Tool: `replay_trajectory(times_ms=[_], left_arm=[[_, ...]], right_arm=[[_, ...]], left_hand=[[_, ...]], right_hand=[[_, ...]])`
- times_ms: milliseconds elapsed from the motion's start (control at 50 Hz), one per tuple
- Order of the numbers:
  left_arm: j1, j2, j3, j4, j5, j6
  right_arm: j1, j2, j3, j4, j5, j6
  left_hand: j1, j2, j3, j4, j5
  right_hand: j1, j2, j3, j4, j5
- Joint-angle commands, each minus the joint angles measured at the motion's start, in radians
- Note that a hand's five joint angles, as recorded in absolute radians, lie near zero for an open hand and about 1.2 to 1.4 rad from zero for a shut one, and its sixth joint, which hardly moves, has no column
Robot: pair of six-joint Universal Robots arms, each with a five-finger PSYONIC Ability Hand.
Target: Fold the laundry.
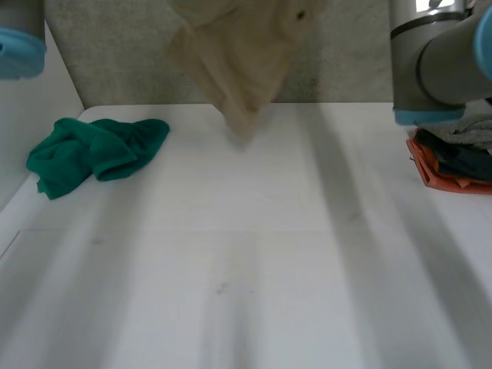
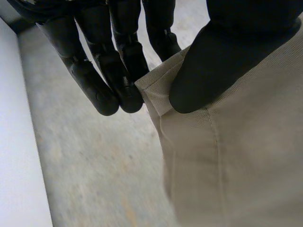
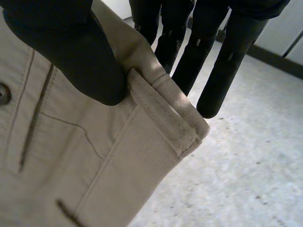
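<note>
Left arm (image 1: pixel 17 40): held up high.
Right arm (image 1: pixel 434 61): held up high.
Left hand (image 2: pixel 215 56): thumb and fingers pinch the tan cloth (image 2: pixel 236 165).
Right hand (image 3: pixel 71 52): thumb and fingers pinch the tan cloth too.

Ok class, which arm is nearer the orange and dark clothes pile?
Right. The right arm is right by the pile at the table edge; the left arm is across the table, beyond the green cloth.

Blurry beige cotton trousers (image 1: pixel 246 69), top cut off. The pile of orange, dark & grey clothes (image 1: pixel 453 163) is partly hidden behind grey right arm (image 1: pixel 434 61).
</note>
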Motion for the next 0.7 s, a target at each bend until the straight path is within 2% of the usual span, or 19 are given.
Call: replay_trajectory(times_ms=[20,100,200,300,400,560,660,700], left_arm=[[0.04,0.072,-0.339,0.032,0.022,0.005],[0.057,0.079,-0.537,0.054,0.033,0.006],[0.054,0.052,-0.793,0.078,0.086,0.014],[0.063,0.03,-0.942,0.08,0.155,0.072],[0.076,0.058,-1.034,0.034,0.198,0.127],[0.077,0.181,-1.144,-0.18,0.228,0.244],[0.076,0.323,-1.247,-0.404,0.231,0.379],[0.073,0.366,-1.272,-0.472,0.235,0.411]], right_arm=[[0.016,0.069,0.067,0.08,-0.048,-0.016],[0.01,0.124,0.155,0.111,-0.096,-0.032],[-0.004,0.201,0.321,0.15,-0.143,-0.128],[-0.02,0.21,0.454,0.232,-0.097,-0.249],[-0.028,0.132,0.557,0.348,-0.079,-0.312],[-0.046,-0.061,0.653,0.681,-0.07,-0.392],[-0.079,-0.191,0.713,1.029,-0.079,-0.527],[-0.089,-0.224,0.739,1.114,-0.085,-0.576]], left_hand=[[0.24,0.196,0.205,0.199,0.221],[0.24,0.196,0.205,0.199,0.221],[0.24,0.196,0.205,0.199,0.221],[0.24,0.196,0.205,0.199,0.221],[0.24,0.196,0.205,0.199,0.221],[0.24,0.196,0.205,0.199,0.221],[0.24,0.196,0.205,0.199,0.221],[0.24,0.196,0.205,0.199,0.221]], right_hand=[[0.248,0.218,0.207,0.195,0.219],[0.248,0.218,0.207,0.195,0.219],[0.248,0.218,0.207,0.195,0.219],[0.248,0.218,0.207,0.195,0.219],[0.248,0.218,0.207,0.195,0.219],[0.248,0.218,0.207,0.195,0.219],[0.248,0.218,0.207,0.195,0.219],[0.248,0.218,0.207,0.195,0.219]])
